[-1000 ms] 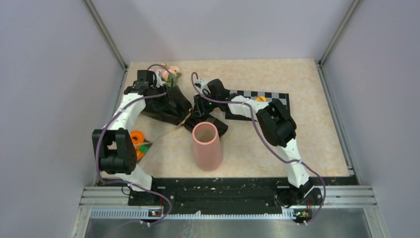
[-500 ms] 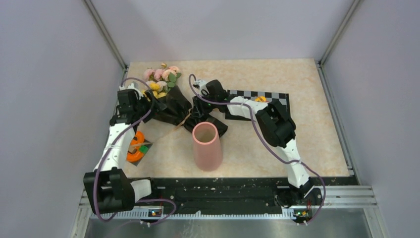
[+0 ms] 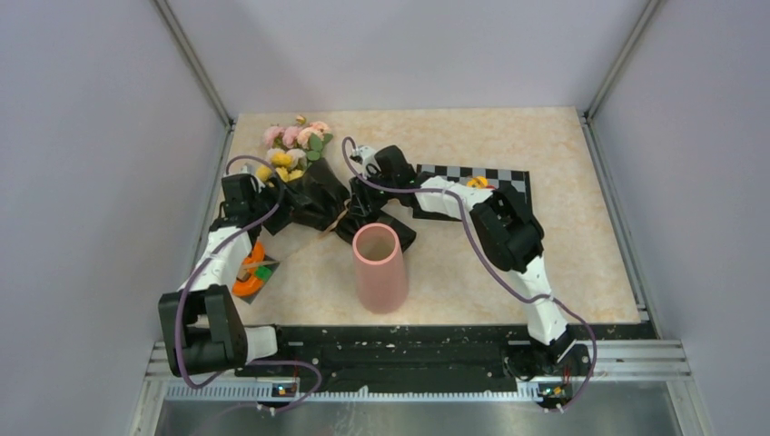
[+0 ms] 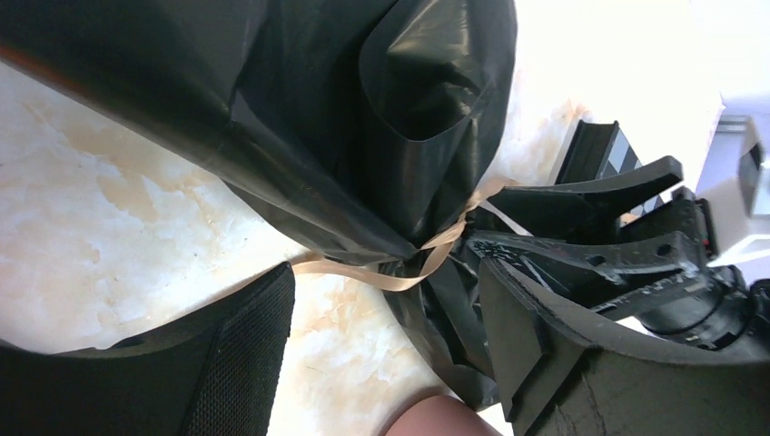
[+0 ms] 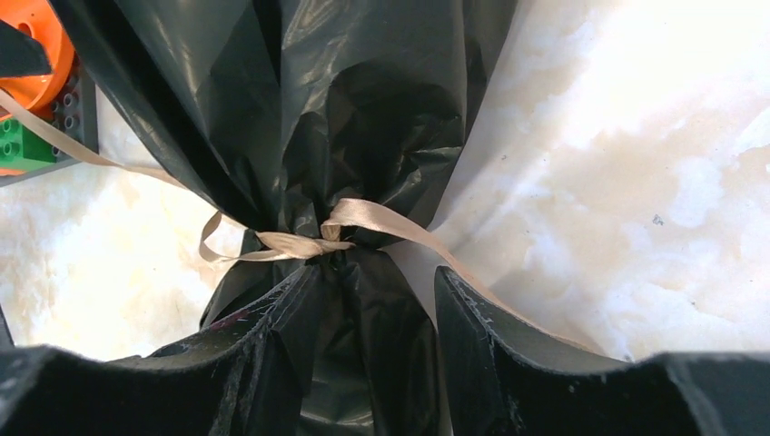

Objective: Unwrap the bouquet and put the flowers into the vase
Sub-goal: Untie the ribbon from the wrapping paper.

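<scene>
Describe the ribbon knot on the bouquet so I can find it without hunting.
Start at the pink vase in the middle of the table; just behind it lies the black-wrapped bouquet. Where its paper pinches to a neck sits the ribbon: thin, tan and knotted, the only pale band on the black paper.

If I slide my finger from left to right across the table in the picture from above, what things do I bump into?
orange ring toy → flowers → pink vase → checkered board
</scene>
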{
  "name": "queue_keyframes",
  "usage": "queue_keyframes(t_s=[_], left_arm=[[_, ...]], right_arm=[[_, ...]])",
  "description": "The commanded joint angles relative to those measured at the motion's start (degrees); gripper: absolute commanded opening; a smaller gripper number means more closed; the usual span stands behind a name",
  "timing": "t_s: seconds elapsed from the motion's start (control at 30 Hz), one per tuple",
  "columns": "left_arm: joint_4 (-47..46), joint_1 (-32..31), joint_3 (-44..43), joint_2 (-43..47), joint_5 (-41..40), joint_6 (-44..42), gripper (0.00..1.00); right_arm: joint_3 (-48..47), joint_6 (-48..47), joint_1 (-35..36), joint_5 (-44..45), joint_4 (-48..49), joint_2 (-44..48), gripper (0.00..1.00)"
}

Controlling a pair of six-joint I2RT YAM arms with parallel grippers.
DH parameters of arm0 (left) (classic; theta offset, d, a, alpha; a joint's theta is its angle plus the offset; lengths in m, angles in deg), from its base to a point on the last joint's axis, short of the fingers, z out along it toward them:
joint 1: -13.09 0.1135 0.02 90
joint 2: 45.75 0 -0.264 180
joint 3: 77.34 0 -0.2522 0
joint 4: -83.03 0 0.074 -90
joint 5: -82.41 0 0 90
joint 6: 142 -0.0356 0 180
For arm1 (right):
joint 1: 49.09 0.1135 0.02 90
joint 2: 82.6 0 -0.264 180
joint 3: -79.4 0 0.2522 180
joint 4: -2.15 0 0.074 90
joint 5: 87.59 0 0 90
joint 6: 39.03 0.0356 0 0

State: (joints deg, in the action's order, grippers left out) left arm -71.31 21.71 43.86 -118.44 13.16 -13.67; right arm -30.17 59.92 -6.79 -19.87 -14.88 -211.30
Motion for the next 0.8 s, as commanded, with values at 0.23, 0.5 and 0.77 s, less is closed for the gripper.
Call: queue_keyframes(t_s=[0.23,0.5,0.77], left_arm=[[-7.31,1.63,1.28,-5.61,2.11,1.13,0.78],[-10.09,1.66,1.18,-10.0,2.86,0.86,0.6],[-11.34,1.66,1.68,-12.35,2.76,0.68,0.33]], right_arm=[[-5.79,-1.16,1.04,-2.24,-1.2,4.69,0.55],[-8.0,-1.75,1.11,-5.5,-3.45,2.15,0.52],[-9.34,-2.5,1.11,-6.35,-4.6,-0.4,0.48]])
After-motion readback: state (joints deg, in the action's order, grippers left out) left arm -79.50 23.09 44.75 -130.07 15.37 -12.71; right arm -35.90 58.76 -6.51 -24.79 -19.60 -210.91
